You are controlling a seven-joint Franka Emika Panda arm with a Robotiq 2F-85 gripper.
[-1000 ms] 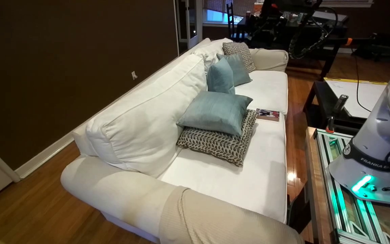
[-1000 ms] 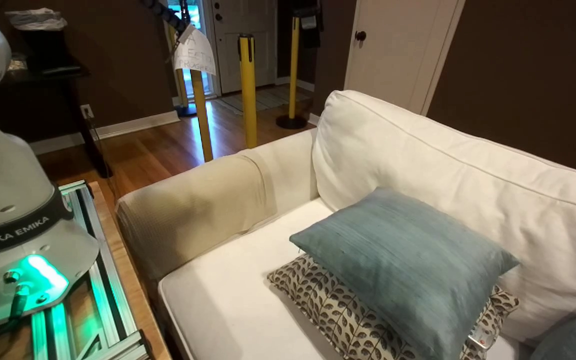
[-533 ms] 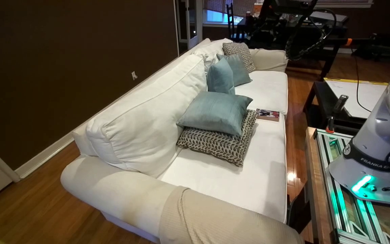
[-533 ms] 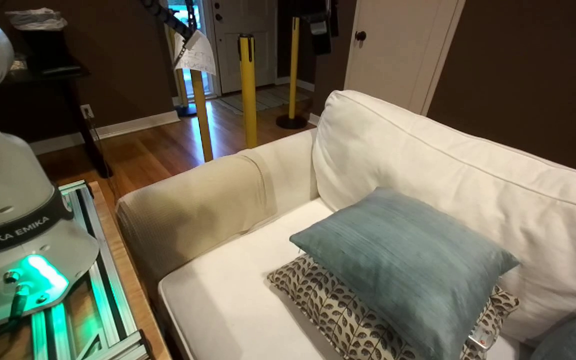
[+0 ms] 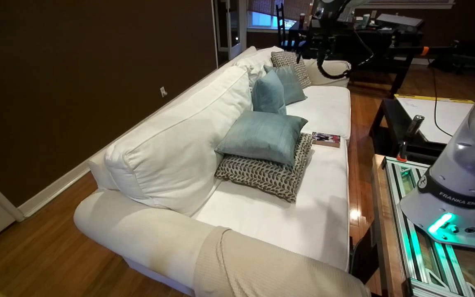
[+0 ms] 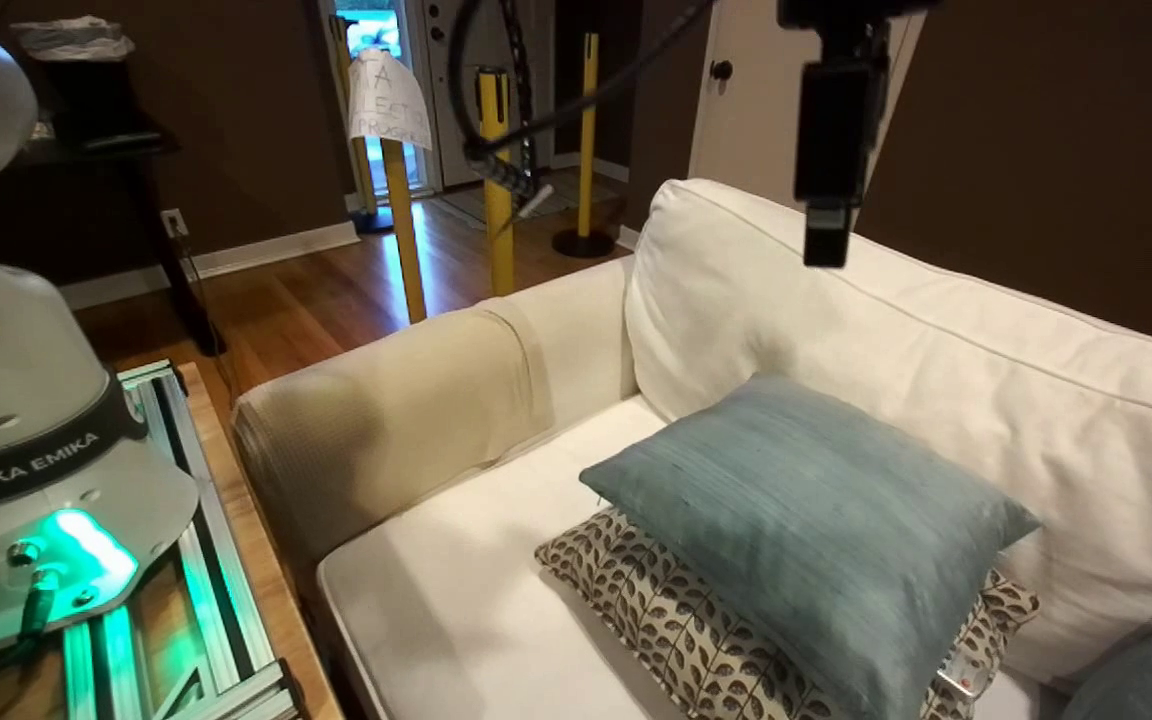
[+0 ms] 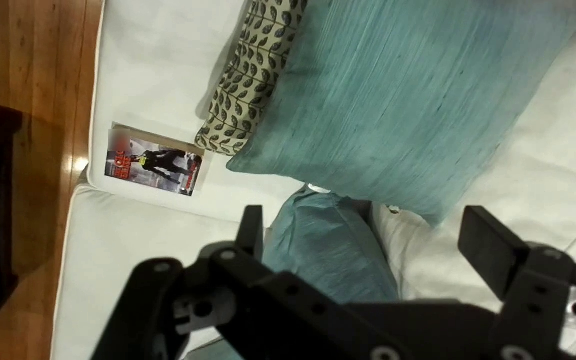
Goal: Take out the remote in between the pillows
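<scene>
A light teal pillow [image 6: 816, 510] lies on a flatter pillow with a dark leaf pattern [image 6: 656, 610] on the sofa seat; both show in both exterior views and in the wrist view. The white end of the remote [image 6: 958, 672] sticks out between them at one edge. A white end also shows in the wrist view [image 7: 319, 188] under the teal pillow's edge; the rest is hidden. My gripper [image 7: 363, 220] is open and empty, its fingers wide apart, above the sofa and pillows. In an exterior view its fingertips [image 6: 826, 240] hang well above the teal pillow, touching nothing.
More teal pillows [image 5: 269, 94] and a patterned one [image 5: 293, 66] lean farther along the sofa. A book [image 7: 154, 165] lies near the seat's front edge. The white back cushion [image 5: 179, 140] rises behind the stack. The sofa arm [image 6: 416, 410] stands at one end.
The arm has swung over the sofa. In an exterior view the gripper has come down and to the right, its fingers now in view. Pillows and remote have not moved.
</scene>
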